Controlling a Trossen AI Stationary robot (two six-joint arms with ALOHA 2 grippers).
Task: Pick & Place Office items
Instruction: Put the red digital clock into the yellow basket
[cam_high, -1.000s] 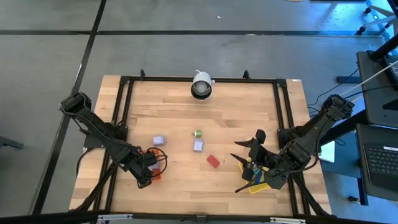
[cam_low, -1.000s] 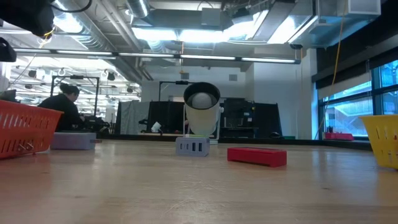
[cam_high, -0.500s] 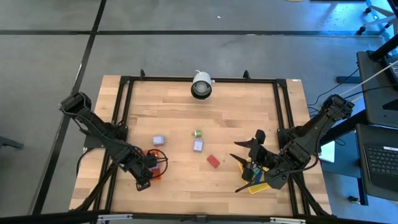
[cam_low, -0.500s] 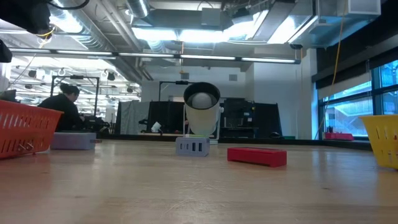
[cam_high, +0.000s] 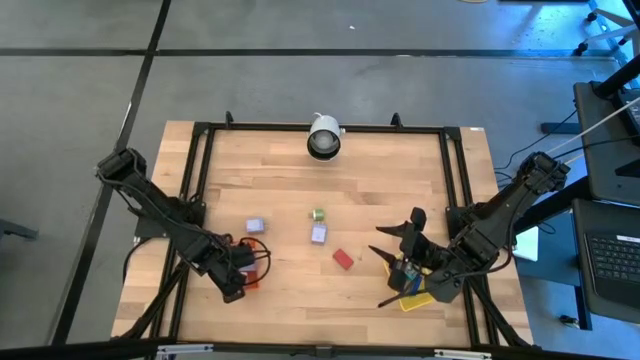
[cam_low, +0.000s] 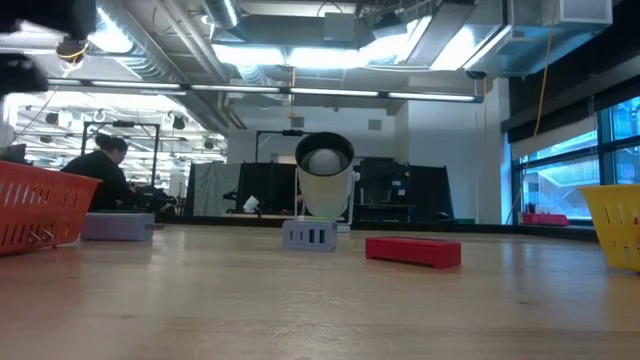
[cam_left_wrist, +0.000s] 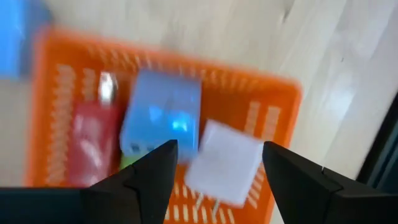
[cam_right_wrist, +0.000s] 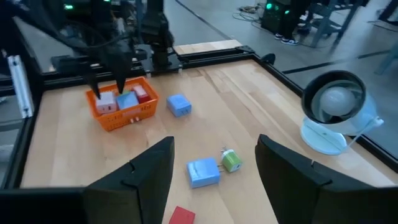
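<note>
The orange tray (cam_high: 250, 280) sits near the table's left near corner, with a blue block (cam_left_wrist: 163, 118), a white-lilac block (cam_left_wrist: 222, 163) and a red block (cam_left_wrist: 92, 140) inside. My left gripper (cam_left_wrist: 219, 149) hangs open and empty just above it, fingers pointing down (cam_right_wrist: 107, 84). On the bare wood lie a lilac block (cam_high: 256, 227), a green piece (cam_high: 317, 214), a lilac-blue block (cam_high: 319, 234) and a red block (cam_high: 343, 259). My right gripper (cam_right_wrist: 214, 140) is open and empty over the yellow tray (cam_high: 418, 298), which holds small pieces.
A white round lamp (cam_high: 323, 136) stands at the far edge's middle. A black rail frame (cam_high: 200, 160) runs along the table's sides. In the low view the orange tray (cam_low: 35, 205) and the yellow tray (cam_low: 615, 225) flank the blocks. Bare wood lies between the trays.
My left gripper has risen a little above the orange tray, still open. The blocks and my right arm have kept still.
</note>
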